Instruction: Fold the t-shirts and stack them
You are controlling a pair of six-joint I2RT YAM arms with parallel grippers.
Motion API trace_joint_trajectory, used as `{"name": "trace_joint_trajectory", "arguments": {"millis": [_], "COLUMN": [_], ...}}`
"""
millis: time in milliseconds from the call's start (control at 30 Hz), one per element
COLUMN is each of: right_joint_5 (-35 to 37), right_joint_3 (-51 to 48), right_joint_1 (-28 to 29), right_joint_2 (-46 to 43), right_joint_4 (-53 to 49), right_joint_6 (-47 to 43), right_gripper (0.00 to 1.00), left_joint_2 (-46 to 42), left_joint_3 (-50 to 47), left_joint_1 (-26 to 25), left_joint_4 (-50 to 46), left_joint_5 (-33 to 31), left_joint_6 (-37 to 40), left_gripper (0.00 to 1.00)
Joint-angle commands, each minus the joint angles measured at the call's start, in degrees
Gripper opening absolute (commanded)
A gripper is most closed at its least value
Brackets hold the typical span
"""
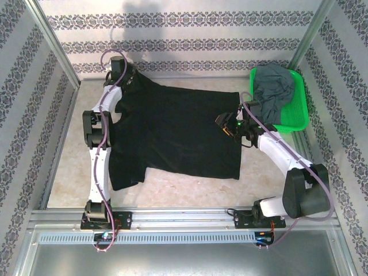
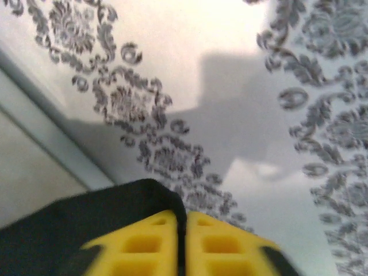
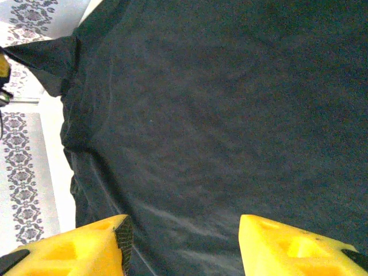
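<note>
The black t-shirt (image 1: 178, 129) lies spread flat across the middle of the table. Its far left corner is lifted at the back wall, where my left gripper (image 1: 122, 73) pinches it. In the left wrist view the yellow fingers (image 2: 144, 247) stand almost together with a fold of black cloth (image 2: 69, 230) between them. My right gripper (image 1: 223, 123) hovers over the shirt's right edge. In the right wrist view it (image 3: 184, 241) is open with black fabric (image 3: 218, 103) below and nothing between the fingers. The grey t-shirt (image 1: 276, 86) lies crumpled in the basket.
The bright green basket (image 1: 296, 118) sits at the back right, close to the right arm. Patterned walls (image 1: 172, 34) enclose the back and sides. Bare tabletop (image 1: 190, 192) runs along the near edge in front of the shirt.
</note>
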Motion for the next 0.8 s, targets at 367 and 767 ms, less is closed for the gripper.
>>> {"name": "trace_joint_trajectory", "arguments": {"millis": [367,767], "right_joint_5": [4.9,9.8], "right_joint_3": [-4.0,-11.3], "right_joint_1": [-0.8,-1.4], "right_joint_2": [-5.3,-8.6], "right_joint_4": [-18.0,-36.1], "right_joint_6": [-1.7,4.3], "right_gripper": [0.54,0.52], "left_joint_2": [-26.0,-56.4], "left_joint_3": [-29.2,-75.1], "left_joint_1": [0.7,1.8], "left_joint_4": [-12.1,-33.2], "left_joint_5": [-3.3,-3.9], "left_joint_6": [6.2,4.5], "left_gripper": [0.76,0.49]}}
